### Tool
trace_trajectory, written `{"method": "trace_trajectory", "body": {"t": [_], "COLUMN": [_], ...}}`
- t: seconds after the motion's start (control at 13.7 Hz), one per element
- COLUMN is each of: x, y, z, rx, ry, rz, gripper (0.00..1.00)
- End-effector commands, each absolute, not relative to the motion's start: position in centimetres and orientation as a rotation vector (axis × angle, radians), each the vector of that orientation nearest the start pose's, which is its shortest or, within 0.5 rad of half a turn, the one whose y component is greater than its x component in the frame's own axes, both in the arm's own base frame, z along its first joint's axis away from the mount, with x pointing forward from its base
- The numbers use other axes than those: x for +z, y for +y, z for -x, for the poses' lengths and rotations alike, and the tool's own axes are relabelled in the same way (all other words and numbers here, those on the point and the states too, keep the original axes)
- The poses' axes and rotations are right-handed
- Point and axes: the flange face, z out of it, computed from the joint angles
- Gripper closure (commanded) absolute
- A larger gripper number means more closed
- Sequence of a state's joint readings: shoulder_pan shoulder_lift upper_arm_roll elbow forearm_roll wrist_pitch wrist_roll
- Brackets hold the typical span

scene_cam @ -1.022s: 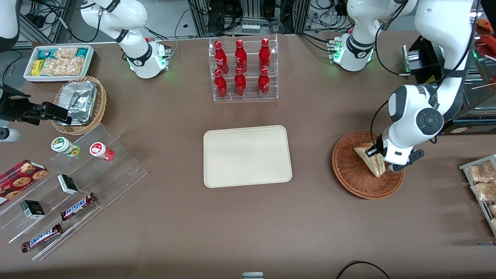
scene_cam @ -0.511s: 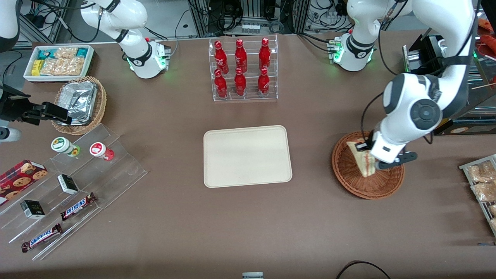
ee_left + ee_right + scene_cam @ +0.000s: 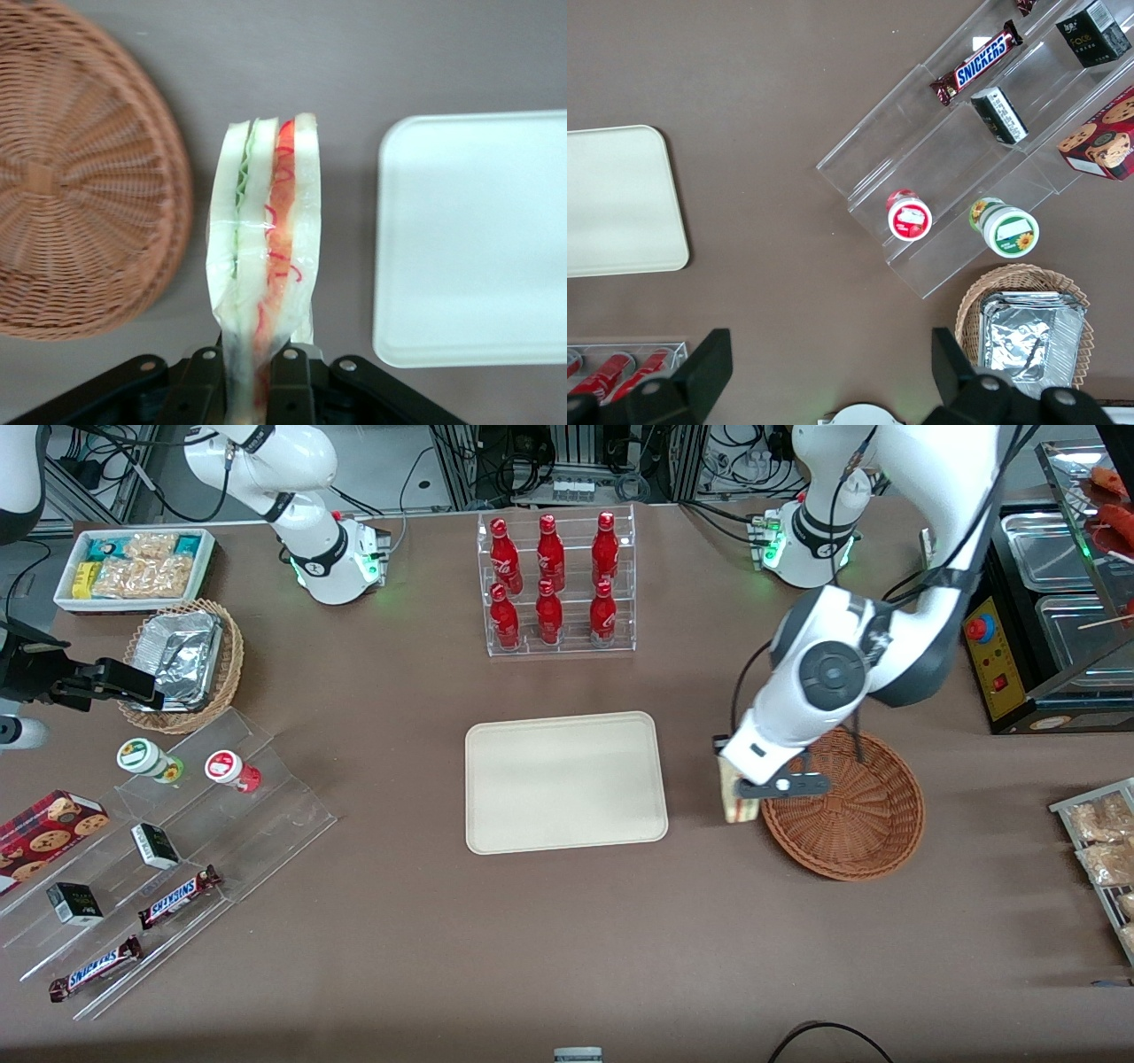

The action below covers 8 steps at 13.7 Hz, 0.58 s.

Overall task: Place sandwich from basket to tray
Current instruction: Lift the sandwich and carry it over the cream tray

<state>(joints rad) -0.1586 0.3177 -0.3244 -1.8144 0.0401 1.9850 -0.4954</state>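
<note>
While it hangs between basket (image 3: 842,806) and tray (image 3: 565,782), right of frame centre, the sandwich (image 3: 735,802) is pinched by the tool (image 3: 749,784).

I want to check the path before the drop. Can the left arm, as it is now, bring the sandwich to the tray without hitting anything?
Probably yes. The tool is shut on the sandwich, held above bare table between the basket and the tray. Nothing stands in the gap, and the tray carries nothing.

Left arm bent low, hand (image 3: 257,390) clamped, fingers (image 3: 292,385) pinched
</note>
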Motion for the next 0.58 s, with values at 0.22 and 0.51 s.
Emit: {"method": "trace_trajectory", "body": {"t": [0.22,0.51], "x": [34.3,32.4], "y": [-37.5,-44.6], "z": [-56.1,-54.8], "rx": [0.307,0.304], "ry": [0.01,-0.046], "rz": [3.138,3.146], "gripper": [1.0,1.0]}}
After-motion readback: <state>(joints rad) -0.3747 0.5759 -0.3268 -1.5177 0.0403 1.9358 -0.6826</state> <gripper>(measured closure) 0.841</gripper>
